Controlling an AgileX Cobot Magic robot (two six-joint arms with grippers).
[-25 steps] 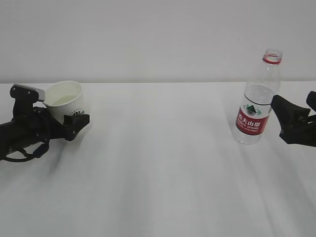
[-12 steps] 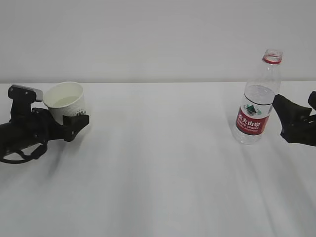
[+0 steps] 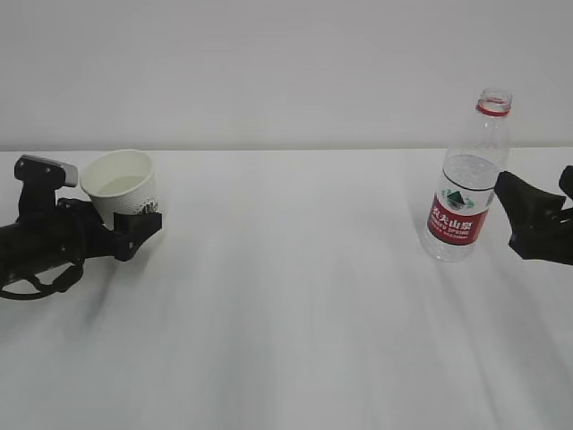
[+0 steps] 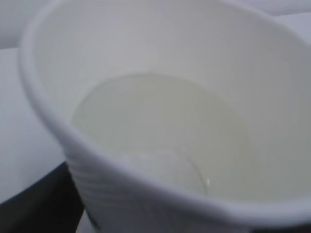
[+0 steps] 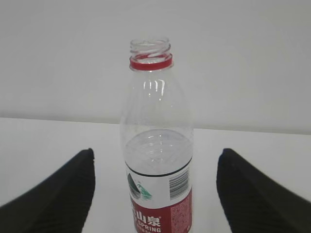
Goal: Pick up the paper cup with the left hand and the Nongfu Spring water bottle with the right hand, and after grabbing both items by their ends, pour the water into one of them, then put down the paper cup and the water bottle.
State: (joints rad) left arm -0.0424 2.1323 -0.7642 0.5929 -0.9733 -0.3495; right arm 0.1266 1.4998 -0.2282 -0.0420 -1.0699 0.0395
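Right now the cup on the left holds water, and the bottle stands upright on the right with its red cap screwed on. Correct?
Not quite. The water bottle has no cap: the right wrist view shows an open mouth above the red neck ring. The rest holds: the paper cup on the left holds water, and the bottle stands upright on the right.

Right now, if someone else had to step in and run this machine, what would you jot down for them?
Left hand: jaws open around the paper cup, which still leans back in them.
Right hand: open, just right of the Nongfu Spring water bottle, not touching it.
Done: water is in the cup; the bottle stands upright, uncapped, part full.
Left: set the cup upright, then draw both arms clear.
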